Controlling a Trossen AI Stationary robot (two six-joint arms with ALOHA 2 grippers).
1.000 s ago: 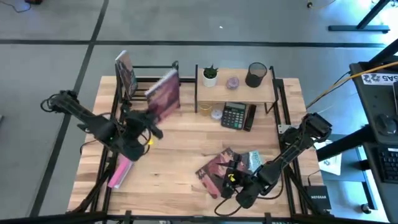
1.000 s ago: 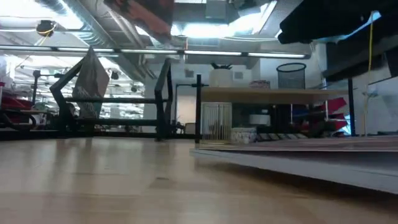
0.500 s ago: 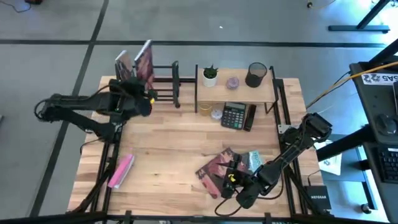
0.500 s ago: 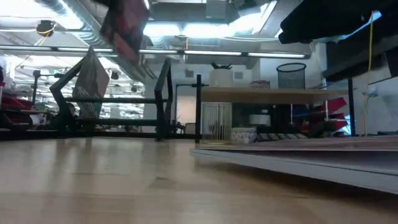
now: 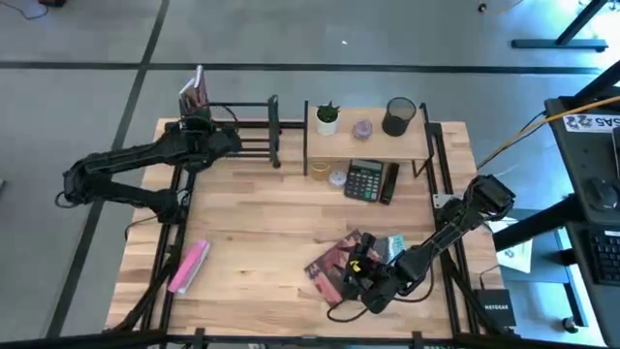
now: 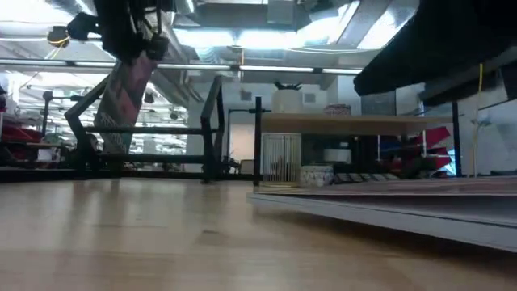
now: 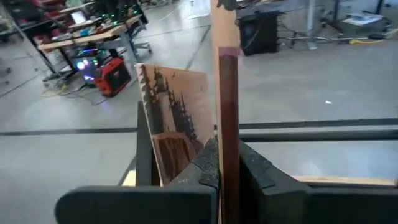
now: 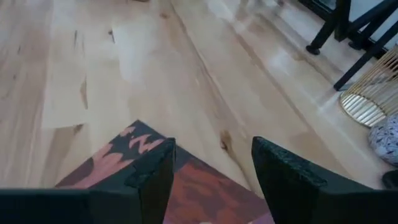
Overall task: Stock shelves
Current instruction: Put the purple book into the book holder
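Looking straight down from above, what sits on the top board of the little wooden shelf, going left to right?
On the wooden shelf: small potted plant → little purple thing, too small to identify → black mesh cup.

What I can't make out
My left claw (image 7: 221, 165) covers the gripped book's (image 7: 227, 106) lower edge; its top runs off frame, cover print unreadable.

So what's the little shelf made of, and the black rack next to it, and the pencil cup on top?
The small shelf looks like pale, matte wood boards on thin black metal posts. The black rack seems to be metal bars with a dull painted finish. The pencil cup appears to be black wire mesh, since light shows through its sides.
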